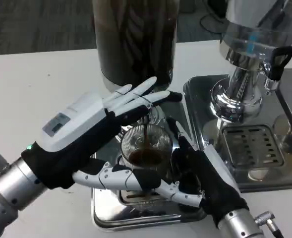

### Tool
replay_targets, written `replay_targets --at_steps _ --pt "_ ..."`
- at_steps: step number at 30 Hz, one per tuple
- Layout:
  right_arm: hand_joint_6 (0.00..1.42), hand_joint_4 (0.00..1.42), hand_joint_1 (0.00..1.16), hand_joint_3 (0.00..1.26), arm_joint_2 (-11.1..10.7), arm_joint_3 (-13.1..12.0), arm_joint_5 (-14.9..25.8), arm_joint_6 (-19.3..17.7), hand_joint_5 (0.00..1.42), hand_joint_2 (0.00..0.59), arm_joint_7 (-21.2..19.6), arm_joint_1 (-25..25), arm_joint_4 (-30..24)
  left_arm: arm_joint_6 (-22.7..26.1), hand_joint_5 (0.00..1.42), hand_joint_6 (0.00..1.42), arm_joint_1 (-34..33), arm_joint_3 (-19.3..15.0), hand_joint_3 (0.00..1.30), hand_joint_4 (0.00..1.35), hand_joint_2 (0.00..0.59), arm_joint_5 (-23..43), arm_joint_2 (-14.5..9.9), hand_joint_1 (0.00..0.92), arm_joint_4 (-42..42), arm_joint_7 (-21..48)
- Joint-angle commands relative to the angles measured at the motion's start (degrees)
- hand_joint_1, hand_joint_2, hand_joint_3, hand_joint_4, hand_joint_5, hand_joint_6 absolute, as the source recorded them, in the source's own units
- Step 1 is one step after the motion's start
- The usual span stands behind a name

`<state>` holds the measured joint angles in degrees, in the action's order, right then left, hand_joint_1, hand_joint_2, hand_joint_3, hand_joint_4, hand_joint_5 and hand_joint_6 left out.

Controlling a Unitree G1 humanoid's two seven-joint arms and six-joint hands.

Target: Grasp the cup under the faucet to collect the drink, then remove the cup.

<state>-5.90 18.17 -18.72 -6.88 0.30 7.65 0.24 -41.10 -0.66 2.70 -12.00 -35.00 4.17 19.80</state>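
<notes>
A clear ribbed glass cup (pixel 146 145) stands on the steel drip tray (pixel 106 217) under the faucet (pixel 153 110) of a tall dispenser (pixel 135 39) full of dark drink. A thin dark stream (pixel 145 135) runs into the cup, which is partly filled with brown liquid. My right hand (pixel 205 181) is open around the cup from the right, its thumb reaching round the front of the base. My left hand (pixel 88 131) reaches in from the left, with its long fingers (pixel 138 95) stretched out over the faucet. Its thumb (pixel 108 177) lies low beside the cup.
A second dispenser (pixel 257 34) with a chrome base (pixel 232 96) and black tap handle (pixel 277 59) stands at the right on its own slotted steel tray (pixel 252 144). Bare white table (pixel 31 94) lies to the left.
</notes>
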Motion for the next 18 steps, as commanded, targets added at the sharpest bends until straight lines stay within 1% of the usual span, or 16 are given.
replay_targets --at_steps 1,6,8,11,14,15,17,18 --pt "0.11 0.00 0.72 0.00 0.1 0.0 0.3 -0.8 0.00 0.174 0.1 -0.5 1.6 1.0 0.17 0.05 2.5 -0.3 0.16 0.00 0.114 -1.6 -1.2 0.000 -0.7 1.0" --pt "0.11 0.00 0.72 0.00 0.2 -0.2 0.5 -1.3 0.00 0.176 0.0 -0.4 1.6 0.6 0.13 0.03 3.8 -2.2 0.12 0.00 0.119 -0.9 -0.5 0.000 -0.8 -1.2" --pt "0.11 0.00 0.72 0.00 0.2 -0.2 0.6 -1.4 0.00 0.177 0.1 -0.4 1.7 -0.1 0.10 0.01 4.7 -4.1 0.09 0.00 0.121 0.1 0.4 0.000 -1.0 -3.2" --pt "0.11 0.00 0.72 0.00 0.1 -0.1 0.4 -1.7 0.00 0.177 0.0 -0.3 1.6 -1.1 0.10 0.01 5.7 -6.8 0.08 0.00 0.121 1.1 1.7 0.000 -1.5 -5.6" --pt "0.11 0.00 0.72 0.00 0.2 0.0 0.3 -2.0 0.00 0.178 -0.1 -0.3 1.7 -2.2 0.10 0.00 7.2 -10.7 0.07 0.00 0.124 2.3 3.4 0.000 -2.2 -8.4" --pt "0.11 0.00 0.72 0.00 0.3 0.1 0.3 -2.1 0.00 0.178 -0.2 -0.1 1.7 -2.5 0.10 0.00 7.6 -11.6 0.07 0.00 0.134 2.5 3.9 0.000 -2.3 -9.0" --pt "0.11 0.00 0.72 0.00 0.8 0.0 -0.5 -2.4 0.00 0.178 -1.9 0.6 1.3 -3.6 0.10 0.01 9.0 -14.1 0.07 0.00 0.137 3.7 6.1 0.000 -3.1 -11.4" --pt "0.12 0.00 0.72 0.00 0.8 0.0 -0.4 -2.5 0.00 0.178 -2.1 0.5 1.4 -4.1 0.10 0.01 9.4 -14.9 0.07 0.00 0.138 4.1 7.0 0.000 -3.5 -12.2"
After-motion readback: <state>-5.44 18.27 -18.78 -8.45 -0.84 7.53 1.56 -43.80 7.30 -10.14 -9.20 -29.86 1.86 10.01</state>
